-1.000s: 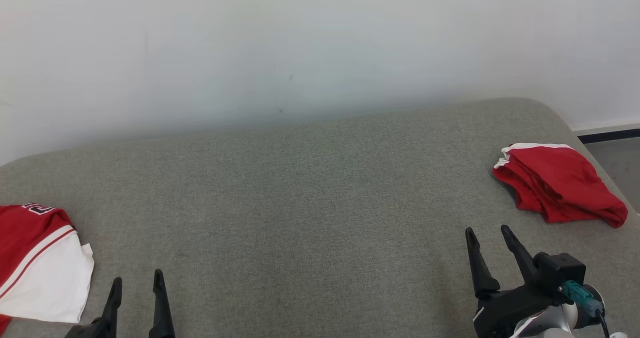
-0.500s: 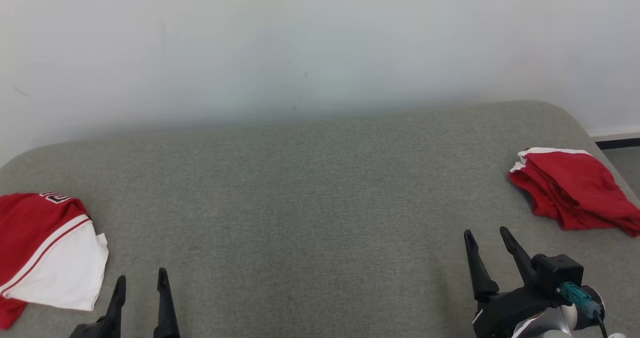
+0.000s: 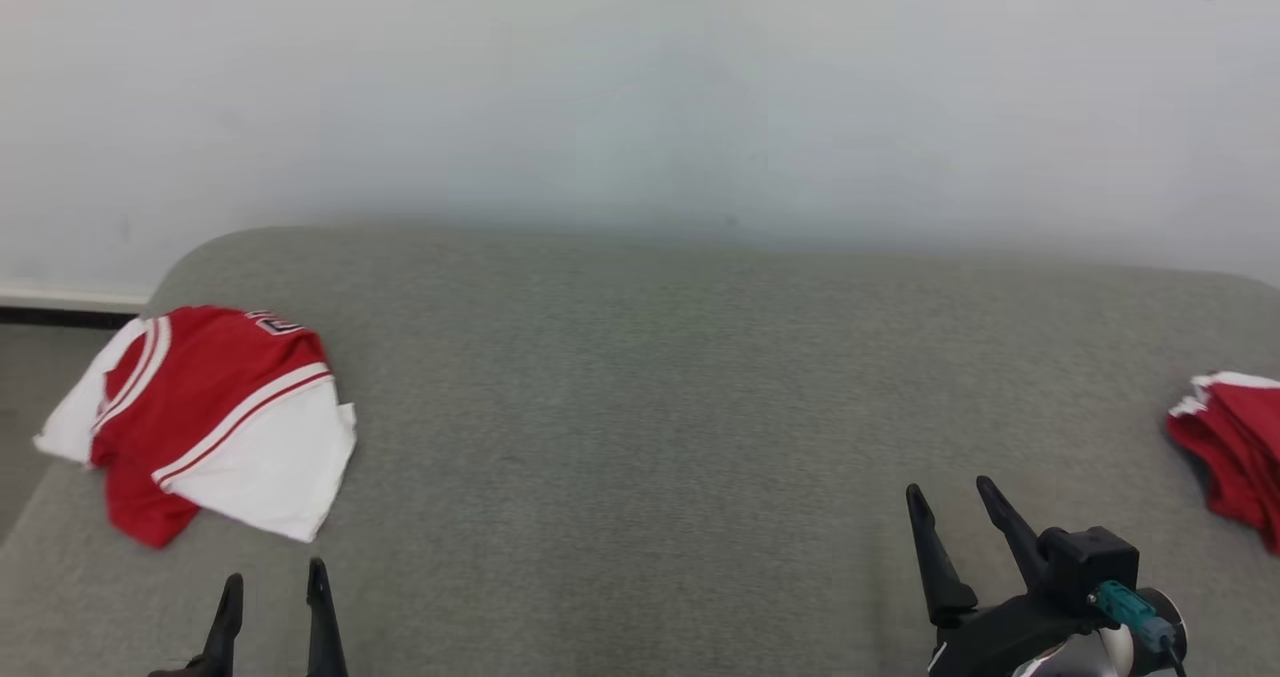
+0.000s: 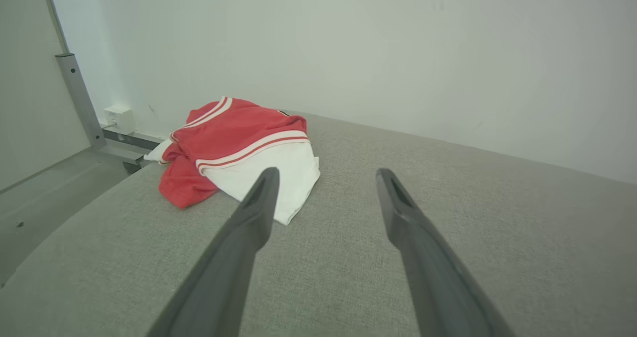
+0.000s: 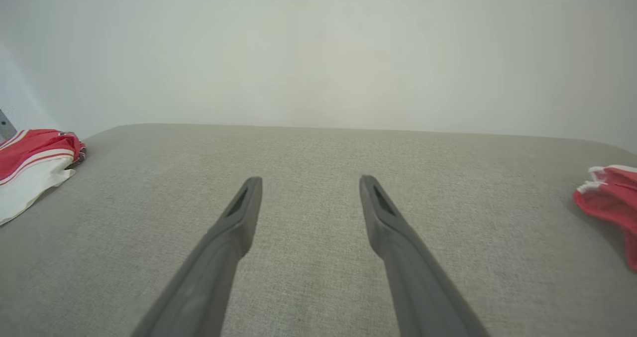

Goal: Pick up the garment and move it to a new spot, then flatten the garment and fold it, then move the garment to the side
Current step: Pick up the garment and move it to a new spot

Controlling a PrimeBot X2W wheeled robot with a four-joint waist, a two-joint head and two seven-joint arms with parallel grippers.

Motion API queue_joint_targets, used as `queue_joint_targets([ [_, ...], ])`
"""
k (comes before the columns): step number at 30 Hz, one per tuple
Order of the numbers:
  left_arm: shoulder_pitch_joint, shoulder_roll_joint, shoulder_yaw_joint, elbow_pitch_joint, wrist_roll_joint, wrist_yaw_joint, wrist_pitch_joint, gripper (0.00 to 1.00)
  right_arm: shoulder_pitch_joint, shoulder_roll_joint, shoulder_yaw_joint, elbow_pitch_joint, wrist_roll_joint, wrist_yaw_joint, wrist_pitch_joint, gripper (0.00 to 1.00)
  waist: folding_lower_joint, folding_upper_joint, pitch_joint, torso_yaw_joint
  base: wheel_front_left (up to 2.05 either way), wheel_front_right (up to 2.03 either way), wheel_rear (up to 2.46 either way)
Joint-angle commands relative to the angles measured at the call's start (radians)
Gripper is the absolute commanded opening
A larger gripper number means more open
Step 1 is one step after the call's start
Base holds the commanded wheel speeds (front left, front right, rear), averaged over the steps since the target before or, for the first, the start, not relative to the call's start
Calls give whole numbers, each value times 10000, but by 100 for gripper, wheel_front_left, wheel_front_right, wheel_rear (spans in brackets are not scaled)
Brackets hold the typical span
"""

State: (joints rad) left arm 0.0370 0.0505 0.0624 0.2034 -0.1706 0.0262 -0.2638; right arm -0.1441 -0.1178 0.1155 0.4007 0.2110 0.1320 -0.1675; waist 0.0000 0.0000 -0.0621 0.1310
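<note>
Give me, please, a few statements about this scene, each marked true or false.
1. The left gripper is open and empty. True.
2. The right gripper holds the folded red garment. False: it is open and empty, and the garment lies apart from it at the right.
3. The red-and-white jersey lies near the left end of the grey cushion. True.
4. The jersey is spread out flat. False: it lies rumpled, partly doubled over.

no readable text; a partly hidden dark mark (image 3: 272, 323) on the red-and-white garment (image 3: 215, 407), illegible
</note>
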Motion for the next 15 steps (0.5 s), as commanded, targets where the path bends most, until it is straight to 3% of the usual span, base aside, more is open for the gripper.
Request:
queue_joint_targets([
  [1,188,6,69,-33,87,27,-7,100,78,46,63,41,65,-24,-51,100,0,0,-171,983,0,0,0],
  [15,482,176,478,-144,210,-52,-7,100,-3,294,343,486,-116,-24,-233,100,0,0,-340,2683,0,0,0],
])
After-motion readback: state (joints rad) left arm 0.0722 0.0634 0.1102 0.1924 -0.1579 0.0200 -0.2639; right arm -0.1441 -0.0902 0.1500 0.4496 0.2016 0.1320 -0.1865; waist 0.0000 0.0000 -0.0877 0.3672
